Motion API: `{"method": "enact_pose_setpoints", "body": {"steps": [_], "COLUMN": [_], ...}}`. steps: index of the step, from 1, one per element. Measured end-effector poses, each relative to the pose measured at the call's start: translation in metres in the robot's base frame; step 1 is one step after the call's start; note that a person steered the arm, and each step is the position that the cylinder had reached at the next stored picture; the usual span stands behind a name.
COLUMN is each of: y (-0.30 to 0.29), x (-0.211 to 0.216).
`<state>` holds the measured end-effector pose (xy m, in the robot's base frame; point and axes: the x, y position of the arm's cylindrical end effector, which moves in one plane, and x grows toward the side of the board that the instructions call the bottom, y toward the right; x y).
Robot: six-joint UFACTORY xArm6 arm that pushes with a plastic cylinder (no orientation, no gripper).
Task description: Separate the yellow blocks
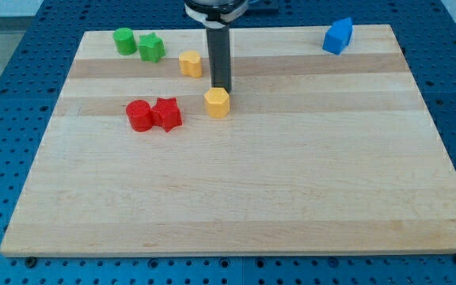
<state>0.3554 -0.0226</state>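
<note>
While the rod stands nearly upright over the wooden board [236, 206], my tip [221, 87] sits just at the far side of the yellow hexagonal block [218, 102], touching it or very close; the view does not settle which. There is no claw on this arm, so nothing opens, closes or grips: the rod only pushes.

The 2 yellow blocks lie in the upper middle of the board, left of centre. The yellow hexagonal block is nearer the board's bottom edge; the other yellow block [190, 62], rounded in outline with a shape I cannot make out exactly, sits nearer the top edge and slightly toward the left. They are already apart, with bare wood between them, and my tip stands roughly between the 2. I judge the separation begun but modest.

Toward the left edge, level with the hexagonal block, 2 red blocks [154, 115] touch each other. Near the top left corner, a green cylinder [123, 40] and a second green block [152, 48] sit just beside each other. Two blue blocks sit together near the top right corner.

The risks, as I judge them:
- An off-centre push could make the hexagonal block rotate and slip off the tip sideways.
- A push drifting left would drive it into the red pair and scatter them.
- Swinging toward the top edge could nudge the other yellow block into the green ones.
</note>
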Motion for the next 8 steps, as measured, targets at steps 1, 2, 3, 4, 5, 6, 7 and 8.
{"method": "enact_pose_setpoints", "body": {"steps": [1, 2, 3, 4, 5, 6, 7, 8], "y": [0.004, 0.004, 0.007, 0.04, 0.065, 0.066, 0.063, 0.062], "x": [0.013, 0.028, 0.035, 0.036, 0.049, 0.077, 0.081, 0.081]}}
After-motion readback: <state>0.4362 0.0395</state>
